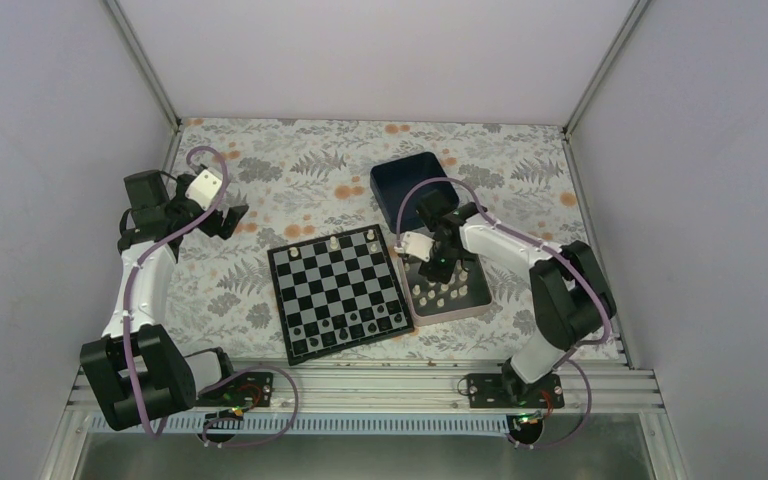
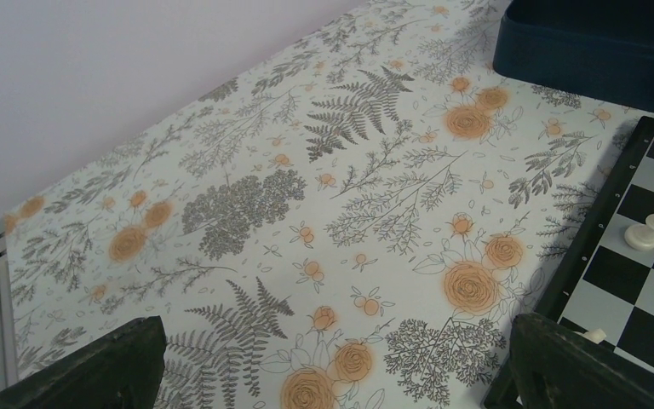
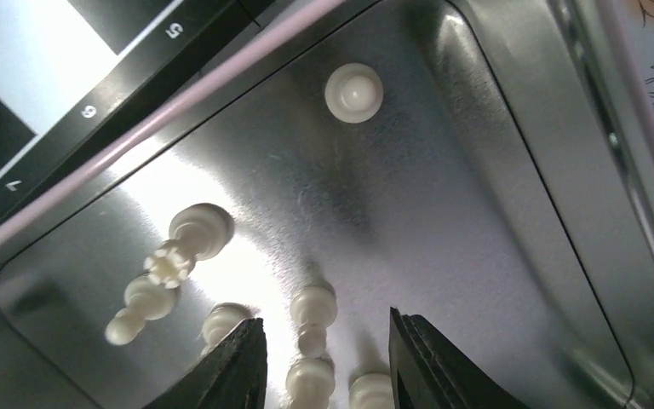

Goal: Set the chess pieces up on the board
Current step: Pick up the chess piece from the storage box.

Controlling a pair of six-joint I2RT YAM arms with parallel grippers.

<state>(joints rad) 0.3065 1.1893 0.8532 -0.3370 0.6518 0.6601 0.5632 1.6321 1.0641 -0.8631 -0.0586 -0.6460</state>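
the right arm (image 1: 520,250) is reaching over a silver tin (image 1: 450,312) sitting just right of the board (image 1: 337,292), its jaws pointing down into the tin and standing partly open. in the right wrist view several cream pieces are showing in the gap between them; whether they are touching any cannot be told. more pieces (image 3: 170,256) are standing in a loose cluster on the tin's shiny floor (image 3: 477,213), some close to one another, while a lone piece (image 3: 353,92) is standing apart from them. the board's black border (image 3: 94,102), carrying the numerals 5, 6 and 7, is running just beside the tin's wall.

the left arm (image 1: 140,290) is hovering over the floral surface (image 1: 290,170), left of the board's far corner, its jaws spread wide and gripping nothing. its wrist camera is catching that corner (image 2: 639,307), where a piece (image 2: 651,230) is standing upright on a light square. from above, three cream pieces (image 1: 335,242) are standing along the board's far edge and dark pieces (image 1: 345,328) are lining its near rows. a blue box (image 1: 408,180) is sitting beyond the board's far right corner.
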